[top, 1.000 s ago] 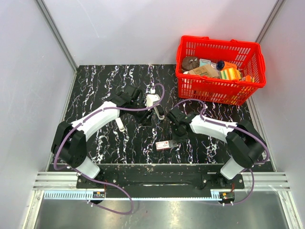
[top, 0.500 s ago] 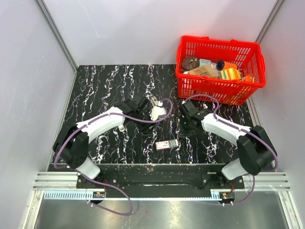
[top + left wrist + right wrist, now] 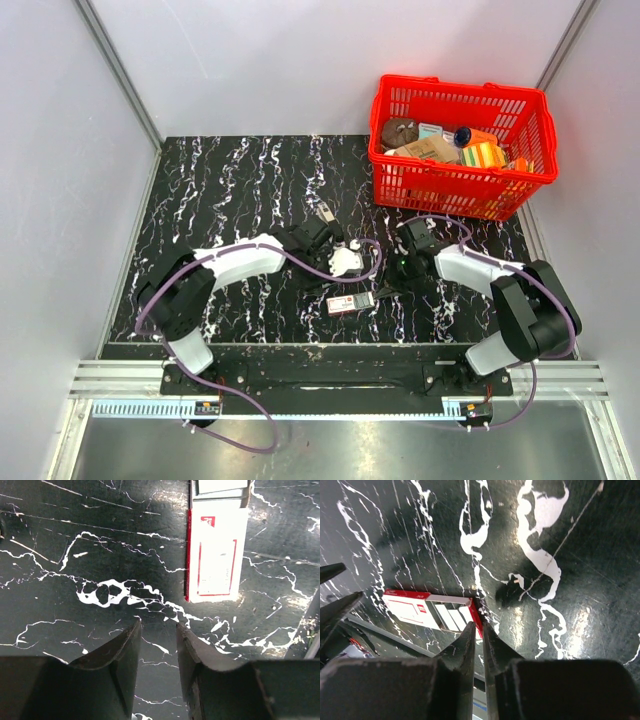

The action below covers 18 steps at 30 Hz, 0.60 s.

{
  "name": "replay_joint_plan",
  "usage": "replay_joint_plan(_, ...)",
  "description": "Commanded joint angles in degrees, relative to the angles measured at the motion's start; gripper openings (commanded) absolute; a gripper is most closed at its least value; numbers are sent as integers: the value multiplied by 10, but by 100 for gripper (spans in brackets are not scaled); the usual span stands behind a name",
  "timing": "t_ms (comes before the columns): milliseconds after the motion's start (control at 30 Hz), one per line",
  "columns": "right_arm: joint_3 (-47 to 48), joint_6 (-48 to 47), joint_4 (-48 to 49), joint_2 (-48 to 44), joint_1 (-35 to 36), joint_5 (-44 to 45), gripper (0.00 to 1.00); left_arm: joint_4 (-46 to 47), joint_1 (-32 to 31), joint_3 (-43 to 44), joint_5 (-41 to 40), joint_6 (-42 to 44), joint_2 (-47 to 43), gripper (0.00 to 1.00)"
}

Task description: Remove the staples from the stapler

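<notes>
A slim grey stapler [image 3: 325,214] lies on the black marble table just behind my left wrist, partly hidden by the arm; neither wrist view shows it. My left gripper [image 3: 348,270] hangs low over the table, open and empty [image 3: 157,625], its tips a little short of the small red-and-white box [image 3: 217,555]. My right gripper [image 3: 383,289] is shut with nothing visible between the jaws [image 3: 476,624]. Its tips sit at the red end of that box [image 3: 432,611], whose tray is slid out and shows pale strips inside.
The red-and-white box [image 3: 350,303] lies near the table's front edge between both grippers. A red basket [image 3: 460,150] full of items stands at the back right. A metal rail [image 3: 330,372] runs along the near edge. My left fingers show at the right wrist view's left edge [image 3: 337,611].
My left gripper moved from the table's middle toward the box near the front edge. My left gripper came away from the stapler and swung right and forward; the right swung right, then forward.
</notes>
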Motion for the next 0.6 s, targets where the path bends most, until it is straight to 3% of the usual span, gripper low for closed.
replay_joint_plan(0, -2, 8, 33, 2, -12, -42, 16, 44, -10, -5, -33, 12, 11, 38)
replay_joint_plan(567, 17, -17, 15, 32, -26, -56, 14, 64, -27, -5, -28, 15, 25, 38)
